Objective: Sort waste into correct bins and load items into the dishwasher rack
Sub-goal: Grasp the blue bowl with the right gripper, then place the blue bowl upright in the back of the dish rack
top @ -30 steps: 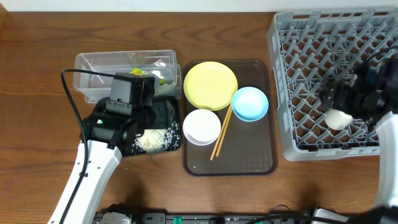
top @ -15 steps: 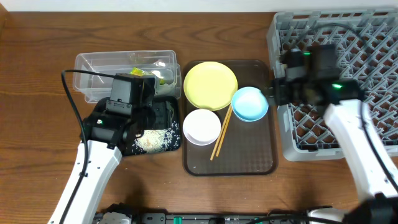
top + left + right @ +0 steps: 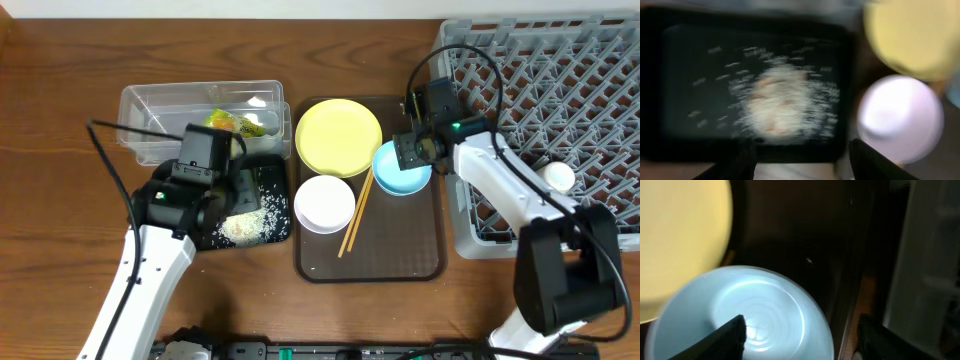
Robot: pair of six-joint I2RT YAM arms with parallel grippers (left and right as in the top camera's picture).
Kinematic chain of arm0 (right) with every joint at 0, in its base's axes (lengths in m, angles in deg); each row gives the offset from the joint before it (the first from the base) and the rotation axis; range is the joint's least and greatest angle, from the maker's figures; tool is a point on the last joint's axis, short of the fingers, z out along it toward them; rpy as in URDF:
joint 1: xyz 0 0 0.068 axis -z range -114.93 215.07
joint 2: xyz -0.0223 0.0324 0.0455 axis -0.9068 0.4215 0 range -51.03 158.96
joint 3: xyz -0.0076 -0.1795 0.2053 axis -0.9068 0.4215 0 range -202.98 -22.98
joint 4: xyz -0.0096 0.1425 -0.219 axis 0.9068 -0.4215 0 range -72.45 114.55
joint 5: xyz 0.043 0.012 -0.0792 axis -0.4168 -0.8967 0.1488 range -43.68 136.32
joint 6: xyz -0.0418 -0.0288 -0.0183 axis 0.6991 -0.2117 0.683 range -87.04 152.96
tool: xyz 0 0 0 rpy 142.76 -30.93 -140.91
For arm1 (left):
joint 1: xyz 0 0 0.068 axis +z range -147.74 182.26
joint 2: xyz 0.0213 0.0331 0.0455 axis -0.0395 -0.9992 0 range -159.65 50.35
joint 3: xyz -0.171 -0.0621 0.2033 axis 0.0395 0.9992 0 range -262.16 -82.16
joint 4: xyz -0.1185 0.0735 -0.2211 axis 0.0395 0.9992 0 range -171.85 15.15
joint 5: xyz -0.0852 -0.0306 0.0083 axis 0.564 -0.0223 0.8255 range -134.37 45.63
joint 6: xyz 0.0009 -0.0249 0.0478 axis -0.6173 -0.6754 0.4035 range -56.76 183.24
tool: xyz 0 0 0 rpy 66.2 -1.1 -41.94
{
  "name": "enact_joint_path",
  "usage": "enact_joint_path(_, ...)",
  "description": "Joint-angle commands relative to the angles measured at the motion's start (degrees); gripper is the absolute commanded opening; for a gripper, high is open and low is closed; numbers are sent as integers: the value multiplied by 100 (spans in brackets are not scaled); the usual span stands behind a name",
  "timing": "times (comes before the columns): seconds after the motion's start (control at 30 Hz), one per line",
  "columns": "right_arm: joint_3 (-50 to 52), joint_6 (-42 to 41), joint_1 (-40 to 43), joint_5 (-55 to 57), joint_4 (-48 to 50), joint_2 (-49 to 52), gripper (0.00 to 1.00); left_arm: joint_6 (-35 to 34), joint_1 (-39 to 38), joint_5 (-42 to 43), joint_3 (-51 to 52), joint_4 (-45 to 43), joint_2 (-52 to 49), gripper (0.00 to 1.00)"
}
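The crinkled snack wrapper (image 3: 236,122) lies in the clear tub (image 3: 165,105). White rice scraps (image 3: 245,225) lie in the black tray (image 3: 265,180); they show blurred in the left wrist view (image 3: 785,102). My left gripper (image 3: 222,205) is open and empty over that tray's back half. My right gripper (image 3: 408,152) is open and empty just above the light-blue bowl (image 3: 402,172), one finger over its inside (image 3: 805,340). The yellow plate (image 3: 338,135), white bowl (image 3: 324,203) and chopsticks (image 3: 355,215) are on the brown tray. The small white cup (image 3: 558,177) lies in the dishwasher rack (image 3: 540,60).
The brown serving tray (image 3: 380,260) sits mid-table between the bins and the rack. The rack's near-left wall (image 3: 935,255) is close to my right gripper. A black cable (image 3: 110,150) loops over the tub beside my left arm.
My right arm left the white cup in the rack and swung left, down over the light-blue bowl. My left arm shifted slightly, uncovering the wrapper in the tub.
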Motion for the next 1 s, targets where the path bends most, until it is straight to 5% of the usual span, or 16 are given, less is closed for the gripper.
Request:
enact_joint_path(0.0, -37, -179, -55, 195, -79, 227, 62, -741, 157, -1102, -90, 96, -24, 62)
enact_joint_path(0.37, -37, -546, -13, 199, -811, 289, 8, -741, 251, -1102, -90, 94, -24, 63)
enact_joint_path(0.77, -219, -686, 114, 273, -868, -162, 1, -741, 251, -1097, -90, 116, -24, 63)
enact_joint_path(0.97, -603, -352, 348, 1443, -348, -1128, 1, -741, 251, -1097, -90, 116, -24, 62)
